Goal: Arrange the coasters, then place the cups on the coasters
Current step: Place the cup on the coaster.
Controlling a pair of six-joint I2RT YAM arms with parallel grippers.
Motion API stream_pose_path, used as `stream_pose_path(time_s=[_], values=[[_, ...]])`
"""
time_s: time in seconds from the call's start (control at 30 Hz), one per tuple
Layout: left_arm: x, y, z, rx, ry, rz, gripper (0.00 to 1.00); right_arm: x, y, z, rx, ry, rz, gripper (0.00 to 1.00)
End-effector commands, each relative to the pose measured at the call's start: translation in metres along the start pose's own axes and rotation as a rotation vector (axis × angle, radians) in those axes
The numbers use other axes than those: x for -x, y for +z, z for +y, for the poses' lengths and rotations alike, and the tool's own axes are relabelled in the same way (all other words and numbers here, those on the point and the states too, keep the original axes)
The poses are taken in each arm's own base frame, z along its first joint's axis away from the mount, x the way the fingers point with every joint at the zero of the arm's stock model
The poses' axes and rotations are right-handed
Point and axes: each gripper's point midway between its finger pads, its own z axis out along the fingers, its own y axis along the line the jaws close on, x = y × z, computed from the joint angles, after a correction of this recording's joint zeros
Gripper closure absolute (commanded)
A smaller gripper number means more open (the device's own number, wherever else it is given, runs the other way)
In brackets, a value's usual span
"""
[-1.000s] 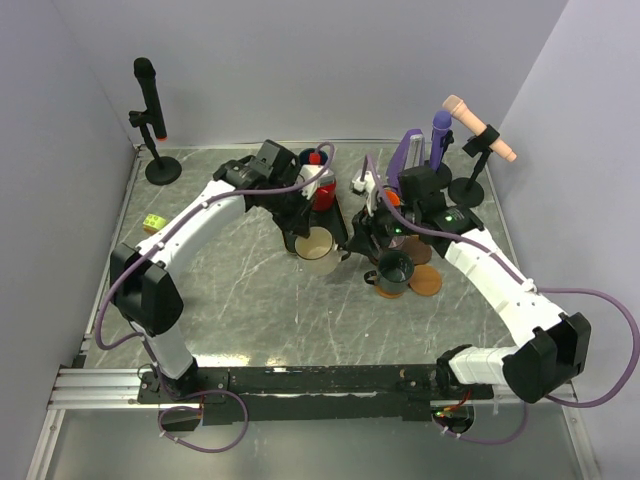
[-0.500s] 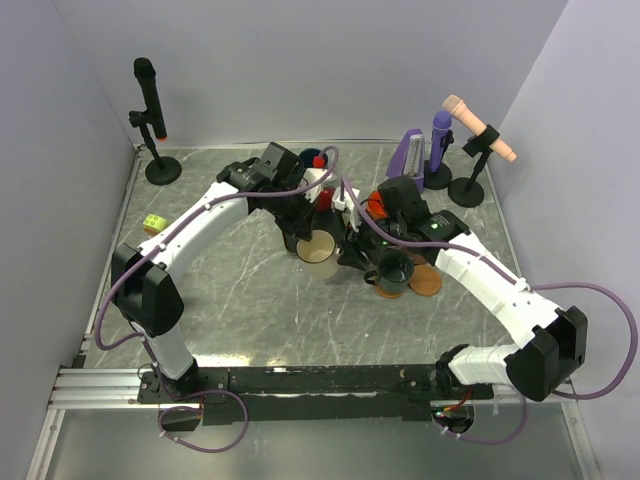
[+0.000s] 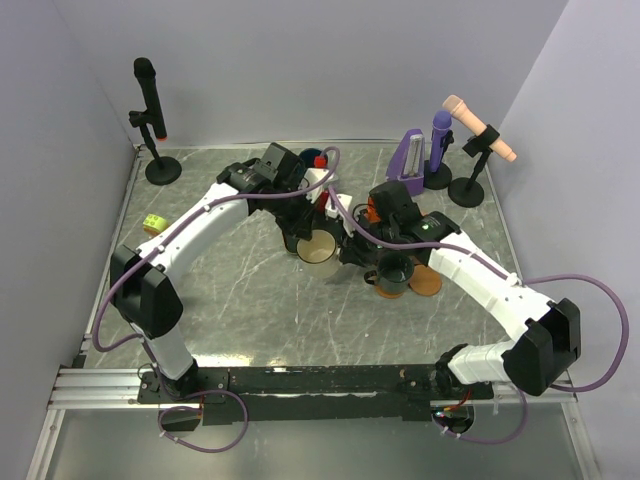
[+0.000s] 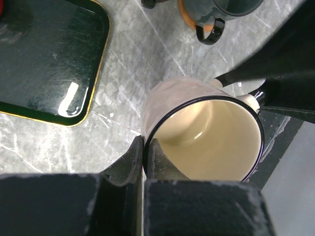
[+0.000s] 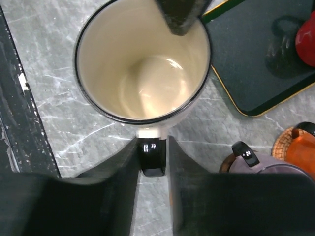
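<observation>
The cream cup is held up above the table. My left gripper is shut on its rim, one finger inside and one outside. My right gripper has its fingers tight on either side of the cup's black handle. A dark grey-green cup sits on an orange coaster. Another orange coaster lies bare beside it. A mauve-grey cup and an orange cup on a woven coaster show in the right wrist view.
The black tray lies just behind the cream cup, with a red cup on it. Microphone stands rise at the back left and back right. A purple stand is there too. A small yellow-green object lies at the left.
My right arm has come down a little at the cream cup, and its jaws have narrowed around the handle. My left gripper has kept its hold on the rim.
</observation>
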Motion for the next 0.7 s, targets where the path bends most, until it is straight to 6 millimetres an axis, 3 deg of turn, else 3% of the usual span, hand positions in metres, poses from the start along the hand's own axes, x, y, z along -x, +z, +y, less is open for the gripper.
stream_pose_path(time_s=[0.0,0.13,0.23,0.4,0.6,0.67], values=[[0.029,-0.028,-0.017,-0.016,0.054,-0.119,0.99,0.005,0.002,-0.003,-0.017,-0.056,-0.016,0.77],[0.031,-0.027,-0.014,0.002,0.034,-0.12,0.99,0.009,0.001,-0.005,-0.03,-0.049,-0.017,1.0],[0.034,-0.025,-0.01,0.023,-0.004,-0.126,0.97,0.013,-0.001,-0.008,-0.063,-0.036,-0.029,1.0],[0.05,-0.03,-0.003,0.012,-0.075,-0.223,0.57,0.023,-0.015,-0.017,-0.164,-0.041,-0.117,1.0],[0.079,-0.07,0.014,0.056,-0.165,-0.455,0.2,0.044,-0.047,-0.024,-0.29,-0.036,-0.24,1.0],[0.087,-0.085,0.021,0.07,-0.195,-0.532,0.15,0.047,-0.058,-0.03,-0.34,-0.025,-0.27,1.0]])
